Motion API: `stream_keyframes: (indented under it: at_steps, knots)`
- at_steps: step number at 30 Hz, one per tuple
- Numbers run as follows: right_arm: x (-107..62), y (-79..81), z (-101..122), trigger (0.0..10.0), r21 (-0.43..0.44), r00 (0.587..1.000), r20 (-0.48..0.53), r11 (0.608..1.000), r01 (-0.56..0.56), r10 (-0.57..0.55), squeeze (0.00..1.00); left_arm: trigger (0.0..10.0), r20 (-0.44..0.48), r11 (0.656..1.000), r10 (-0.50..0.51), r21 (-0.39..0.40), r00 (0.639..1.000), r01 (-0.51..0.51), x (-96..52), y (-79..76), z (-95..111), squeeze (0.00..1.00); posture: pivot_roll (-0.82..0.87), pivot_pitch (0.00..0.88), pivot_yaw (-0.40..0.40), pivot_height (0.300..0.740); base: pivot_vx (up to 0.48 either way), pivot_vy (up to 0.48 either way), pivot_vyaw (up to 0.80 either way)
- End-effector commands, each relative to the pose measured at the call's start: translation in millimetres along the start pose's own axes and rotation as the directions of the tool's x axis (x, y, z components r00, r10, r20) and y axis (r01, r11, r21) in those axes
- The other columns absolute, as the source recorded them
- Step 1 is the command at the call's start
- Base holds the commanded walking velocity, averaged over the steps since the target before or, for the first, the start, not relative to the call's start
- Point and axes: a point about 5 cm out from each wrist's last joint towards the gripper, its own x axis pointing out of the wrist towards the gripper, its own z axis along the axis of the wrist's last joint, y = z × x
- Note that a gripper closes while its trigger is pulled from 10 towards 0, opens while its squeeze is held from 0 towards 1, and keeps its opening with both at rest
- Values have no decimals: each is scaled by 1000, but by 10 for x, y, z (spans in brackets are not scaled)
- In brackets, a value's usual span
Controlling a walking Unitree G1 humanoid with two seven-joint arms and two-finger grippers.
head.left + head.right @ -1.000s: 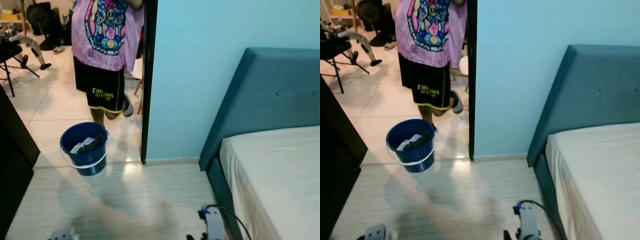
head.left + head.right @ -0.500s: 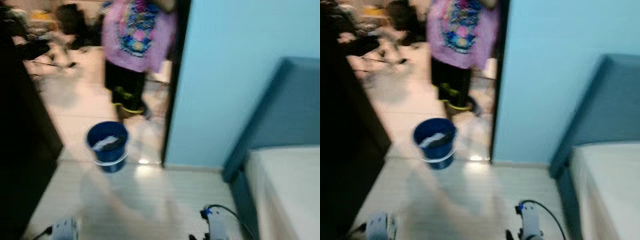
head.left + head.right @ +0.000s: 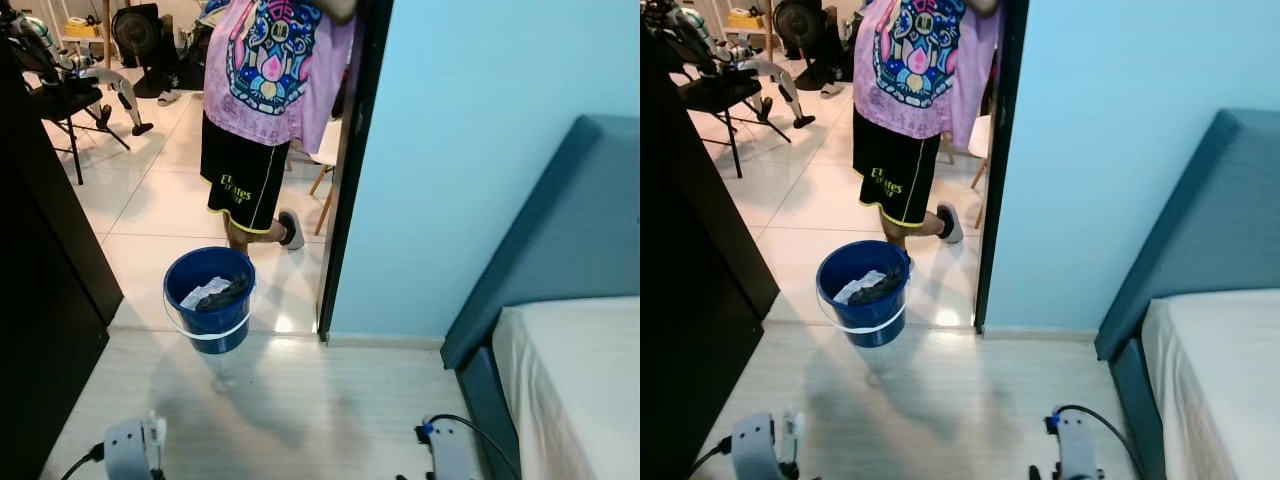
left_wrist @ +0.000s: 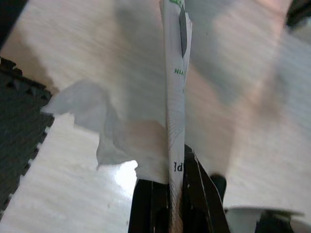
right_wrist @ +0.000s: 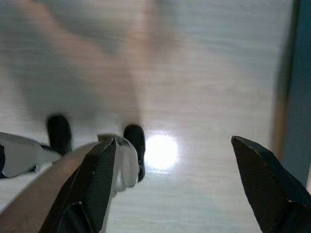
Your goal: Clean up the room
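Camera swung since earlier frame; blur gone, bucket itself not seen displaced.

Left eye view: blue bucket seen on floor at doorway, cloth-like scraps already inside; person stood just behind it; bed at right.

Left wrist view: left gripper clamped on flat paper wrapper, held over floor, not yet binned.

Right wrist view: right gripper spread apart, nothing held.

Progress judged partial: wrapper to be carried to bucket.

- I see a glossy blue plastic bucket with crumpled cloth inside.
- My left gripper pinches thin printed paper.
- Pale wood-grain floor, shiny.
- Matt fabric headboard.
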Motion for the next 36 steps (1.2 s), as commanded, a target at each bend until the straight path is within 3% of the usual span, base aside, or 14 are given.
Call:
stream_keyframes:
  at_steps: [1,3,6,14,24,30,33,36]
  knots:
    - [19,89,28,10000,0,1000,8,1000,-25,25,0,10000,48,1000,-1,-2,999,1,43,-10,191,0,-122,87,-80,728,480,0,0]
    - [18,93,21,10000,-4,1000,8,1000,-30,30,0,10000,126,1000,-13,2,992,13,116,-131,557,0,-125,86,-78,728,480,0,0]
    - [16,103,29,10000,-20,998,20,998,-53,54,0,10000,155,1000,-17,13,988,16,130,-187,660,0,-127,84,-77,728,480,0,0]
    - [11,54,4,10000,-22,1000,-1,1000,-8,8,0,10000,148,999,-51,10,988,50,129,-248,618,0,-130,85,-79,728,480,0,298]
    - [8,31,-14,10000,-19,1000,-19,1000,12,-12,0,10000,107,983,-184,18,977,183,130,-381,567,0,-135,94,-79,728,480,0,0]
    - [4,27,-57,10000,-28,999,-48,1000,8,-10,0,10000,60,954,-298,14,953,298,119,-507,496,0,-139,97,-76,728,234,0,-711]
    - [-3,26,-101,10000,-26,998,-63,1000,9,-11,0,10000,23,928,-371,55,928,369,106,-566,453,0,-142,98,-78,728,0,0,-754]
    - [-4,25,-104,10000,-27,998,-64,1000,9,-11,0,10000,19,927,-370,62,929,369,106,-559,454,0,-142,98,-77,728,0,0,-750]
